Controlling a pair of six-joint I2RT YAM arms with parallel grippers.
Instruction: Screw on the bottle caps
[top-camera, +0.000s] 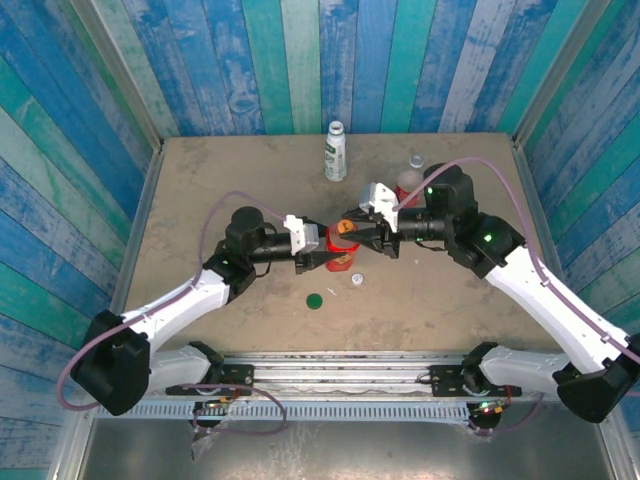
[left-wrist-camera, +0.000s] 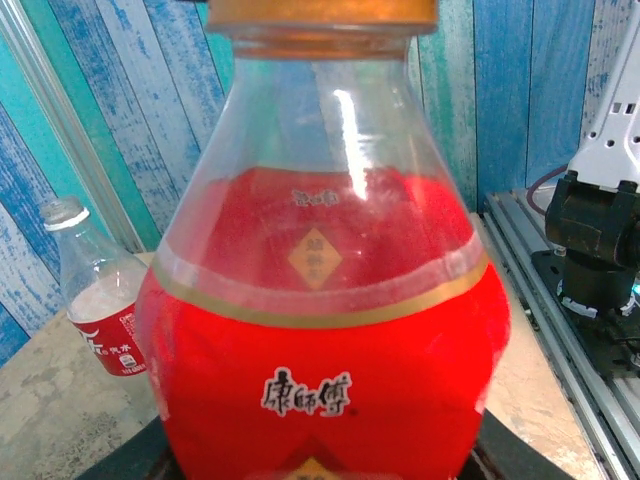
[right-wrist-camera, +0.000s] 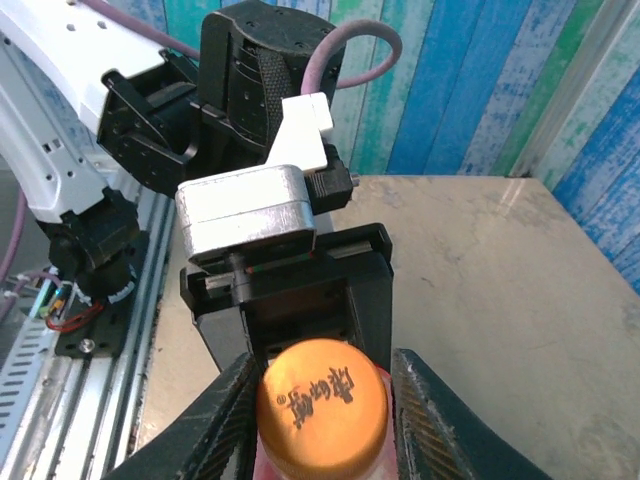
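The left pincer (top-camera: 322, 258) is clamped on the body of the red plastic bottle (left-wrist-camera: 320, 380), holding it upright near the middle of the desk (top-camera: 220, 180). The round orange plastic cap (right-wrist-camera: 322, 395) sits on the bottle's neck. The right pincer (right-wrist-camera: 320, 430) reaches in from the opposite side with one finger on each side of the cap; it cannot be told whether they already press it.

The dark green round cap (top-camera: 314, 300) and the small white round cap (top-camera: 357, 279) lie loose on the desk just in front.

Several things could go wrong here:
- A cap seated slightly crooked would probably cross-thread once turned.
- Too light a pinch would let the fingers slide round the smooth cap without tightening it.
- A hard twist could spin the rounded bottle inside the left pincer, or tilt it.
- The two pincers work very near each other, so a wide wrist roll risks knocking one against the other.
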